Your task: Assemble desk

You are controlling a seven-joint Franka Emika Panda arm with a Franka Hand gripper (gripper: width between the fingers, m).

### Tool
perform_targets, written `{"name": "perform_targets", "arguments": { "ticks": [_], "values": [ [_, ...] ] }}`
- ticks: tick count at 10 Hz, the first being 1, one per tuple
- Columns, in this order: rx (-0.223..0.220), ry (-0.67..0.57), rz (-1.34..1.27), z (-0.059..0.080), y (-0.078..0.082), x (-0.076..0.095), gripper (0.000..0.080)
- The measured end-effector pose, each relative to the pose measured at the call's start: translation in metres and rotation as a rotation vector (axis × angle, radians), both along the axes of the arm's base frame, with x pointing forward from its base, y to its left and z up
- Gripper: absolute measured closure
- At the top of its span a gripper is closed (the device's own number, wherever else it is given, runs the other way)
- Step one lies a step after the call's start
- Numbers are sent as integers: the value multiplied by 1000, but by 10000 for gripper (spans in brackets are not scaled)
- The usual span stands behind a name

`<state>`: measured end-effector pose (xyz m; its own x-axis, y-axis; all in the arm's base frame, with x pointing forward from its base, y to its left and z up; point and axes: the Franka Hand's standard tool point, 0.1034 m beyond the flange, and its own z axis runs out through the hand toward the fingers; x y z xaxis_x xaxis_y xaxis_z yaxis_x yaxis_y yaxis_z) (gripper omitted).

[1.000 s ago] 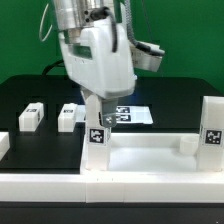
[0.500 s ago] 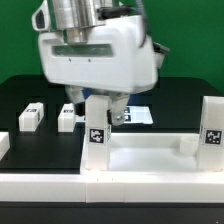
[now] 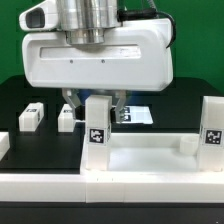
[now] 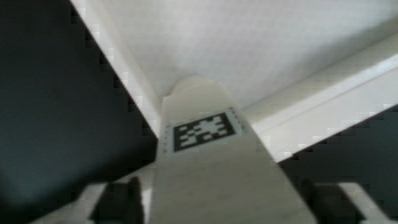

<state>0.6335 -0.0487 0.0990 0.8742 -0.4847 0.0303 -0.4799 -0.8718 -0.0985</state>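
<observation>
Jaws hang spread astride one leg in the tabletop's 8 o'clock corner, a second leg stands at 3 o'clock, and I judge two loose legs at 9 o'clock remain.

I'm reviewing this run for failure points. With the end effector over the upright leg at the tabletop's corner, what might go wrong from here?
1. The end effector straddles the upright leg, but its fingers do not clamp it yet. A twist might slip and leave the leg loose in the tabletop corner.
2. Uneven sideways pressure could tilt the leg off vertical, since it stands held only at its base.
</observation>
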Motion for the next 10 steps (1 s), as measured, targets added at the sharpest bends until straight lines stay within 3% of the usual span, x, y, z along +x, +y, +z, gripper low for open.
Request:
{"name": "perform_targets", "arguments": {
  "ticks": [1,4,6,8,10],
  "values": [
    [5,5,-67,0,0,0,500],
    [18,19,-270,0,-2,0,511],
    [42,47,-579,1,-3,-1,511],
    [115,94,-993,2,-1,0,511],
    [157,119,-1282,3,1,3,511]
  ]
}}
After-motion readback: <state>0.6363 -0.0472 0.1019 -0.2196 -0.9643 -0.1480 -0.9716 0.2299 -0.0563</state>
